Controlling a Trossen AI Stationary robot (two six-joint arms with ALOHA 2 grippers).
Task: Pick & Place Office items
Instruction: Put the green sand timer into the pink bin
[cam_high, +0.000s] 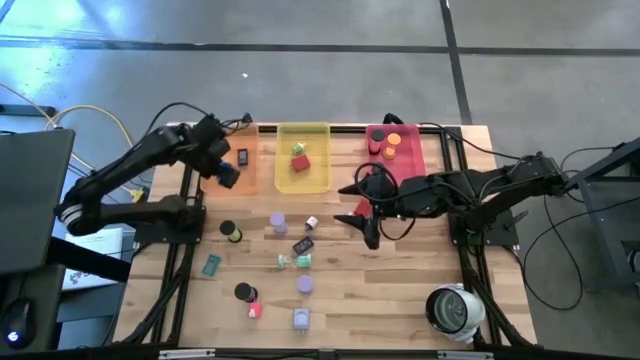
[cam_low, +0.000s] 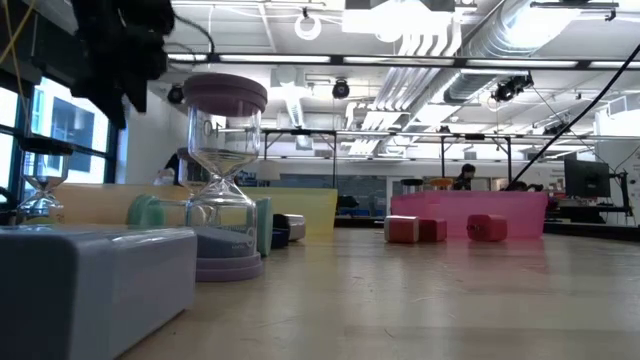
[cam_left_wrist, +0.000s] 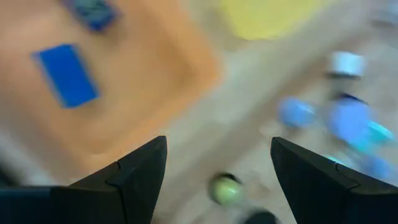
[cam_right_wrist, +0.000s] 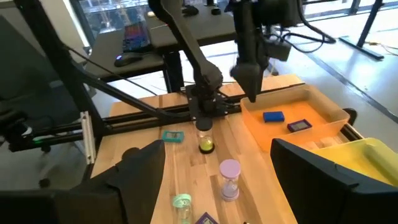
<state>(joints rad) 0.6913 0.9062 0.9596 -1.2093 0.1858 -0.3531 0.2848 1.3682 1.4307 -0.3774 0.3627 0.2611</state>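
Note:
Small office items lie scattered on the wooden table (cam_high: 400, 290): a purple hourglass (cam_high: 278, 222), a teal hourglass (cam_high: 295, 260), a lavender disc (cam_high: 305, 285), a lavender cube (cam_high: 301, 319), a black disc (cam_high: 243, 291) and a teal rectangle (cam_high: 211, 265). A blue rectangle (cam_left_wrist: 65, 74) and a dark one (cam_right_wrist: 298, 125) lie in the orange tray (cam_high: 262, 158). My left gripper (cam_high: 228, 175) (cam_left_wrist: 217, 142) hovers open over that tray's near edge, holding nothing. My right gripper (cam_high: 365, 218) (cam_right_wrist: 217, 146) is open and empty near the table's middle, right of the items.
A yellow tray (cam_high: 318, 180) holds a red cube (cam_high: 298, 165). A pink tray (cam_high: 375, 133) holds red and orange discs (cam_high: 392, 140). All three trays line the far edge. A large white-grey round device (cam_high: 452, 310) sits at the near right corner. A yellow-green piece (cam_high: 232, 232) stands left of the hourglasses.

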